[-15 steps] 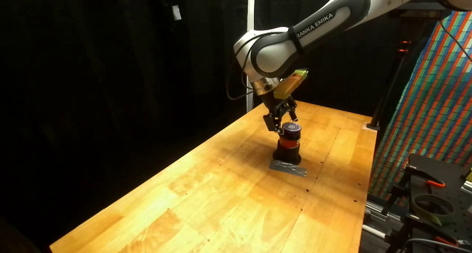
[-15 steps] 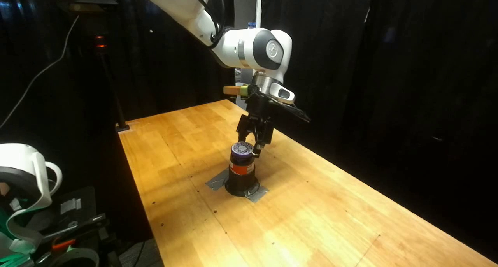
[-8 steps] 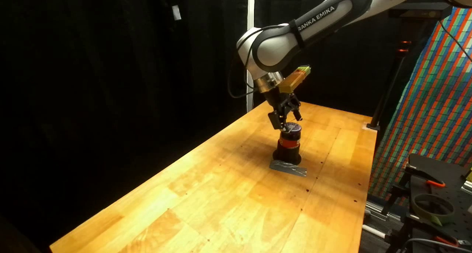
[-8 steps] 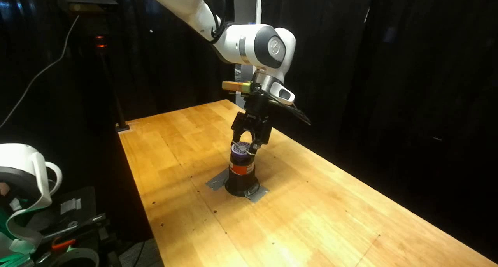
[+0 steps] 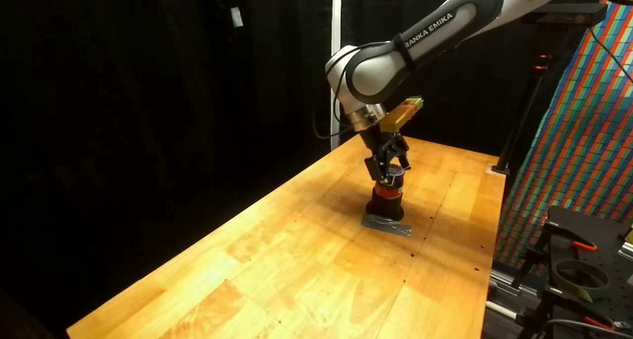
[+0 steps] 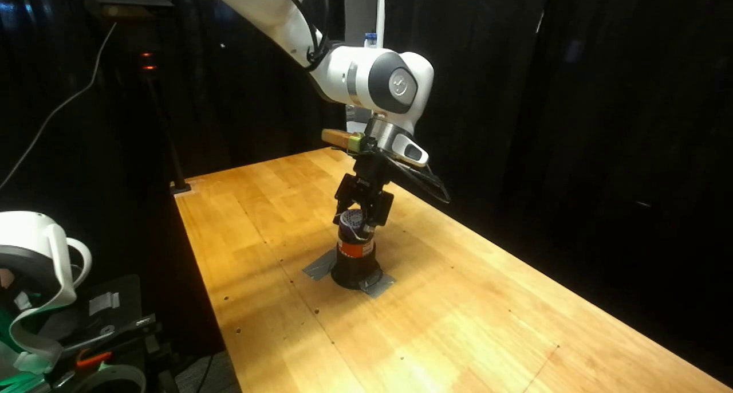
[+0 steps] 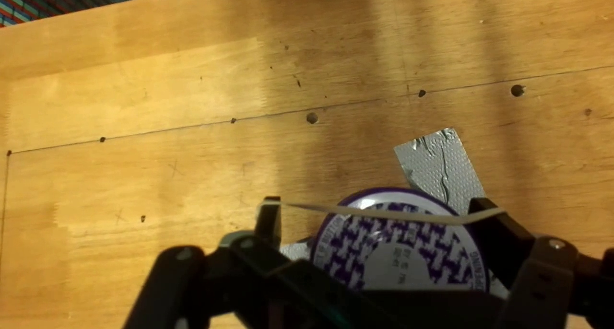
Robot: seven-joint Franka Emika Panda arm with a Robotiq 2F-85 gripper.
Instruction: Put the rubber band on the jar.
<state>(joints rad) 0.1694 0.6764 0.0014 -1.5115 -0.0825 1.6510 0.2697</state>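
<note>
Tool is spread wide in the wrist view, fingers well apart left & right, w/ the rubber band pulled taut btwn the tips. Jar is just below: pale lid w/ purple pattern, near part hidden by the tool's dk linkage. Band crosses over the lid's far part (touching or not, can't tell). Silver tape sticks out at the jar's far right, flat on the wooden worktop, & checkered cloth shows at the far left corner.

In an exterior view, the arm extends from the right, orange-yellow block on its wrist. Jar stands upright, dk w/ an orange-red stripe, on a flared dk base; tool's fingers are either side of its top. Off to the right, apart from the worktop: a black stand w/ a tape roll on it.

In an exterior view, white gear w/ a strap sits at the near left, & a dk post stands at the worktop's far left corner. Blue-capped bottle is partly hidden behind the arm. One finger is at the jar's far left, the other at its right; pale strand of the band dips past the lid's near rim (around the jar or only against it, can't tell). Tape pokes out left & right of the base.
</note>
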